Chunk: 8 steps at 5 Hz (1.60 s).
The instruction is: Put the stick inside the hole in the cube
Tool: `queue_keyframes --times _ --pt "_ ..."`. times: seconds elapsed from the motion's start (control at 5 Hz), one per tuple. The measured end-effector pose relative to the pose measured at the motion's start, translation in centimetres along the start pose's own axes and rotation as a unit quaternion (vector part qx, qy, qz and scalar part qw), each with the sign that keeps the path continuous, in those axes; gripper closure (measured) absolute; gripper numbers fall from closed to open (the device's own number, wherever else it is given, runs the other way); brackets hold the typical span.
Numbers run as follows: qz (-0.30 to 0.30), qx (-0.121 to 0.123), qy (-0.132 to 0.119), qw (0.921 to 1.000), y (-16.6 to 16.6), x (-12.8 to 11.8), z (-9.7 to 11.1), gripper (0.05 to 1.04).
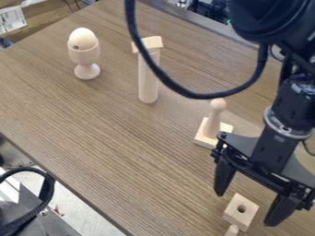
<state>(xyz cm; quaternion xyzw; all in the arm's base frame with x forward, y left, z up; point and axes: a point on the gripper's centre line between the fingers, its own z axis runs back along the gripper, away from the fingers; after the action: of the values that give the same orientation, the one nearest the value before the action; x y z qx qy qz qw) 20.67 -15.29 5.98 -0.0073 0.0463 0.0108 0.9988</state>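
Stick (232, 230) at lower right, beside cube (236, 216). Hand (245, 209) apart; we should center it on the stick before closing, clear of the cube.

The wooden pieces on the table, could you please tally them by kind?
Egg: 1
Egg cup: 1
Block-topped cylinder: 1
Knobbed post on square base: 1
Cube with a hole: 1
Stick: 1
Total: 6
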Motion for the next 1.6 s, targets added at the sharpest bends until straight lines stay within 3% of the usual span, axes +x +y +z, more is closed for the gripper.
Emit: queue_keyframes --times 0.4,1.0,1.2,1.6 --pt "-0.003 0.004 0.016 0.9999 0.5 -1.0 -1.1 0.083" --pt "-0.007 -0.011 0.01 0.9999 0.8 -1.7 -0.1 0.083" --pt "0.002 -0.002 0.014 0.9999 0.9 -2.6 0.2 0.083" --pt "0.0 -0.011 0.027 0.9996 0.4 -4.1 -0.2 0.083"
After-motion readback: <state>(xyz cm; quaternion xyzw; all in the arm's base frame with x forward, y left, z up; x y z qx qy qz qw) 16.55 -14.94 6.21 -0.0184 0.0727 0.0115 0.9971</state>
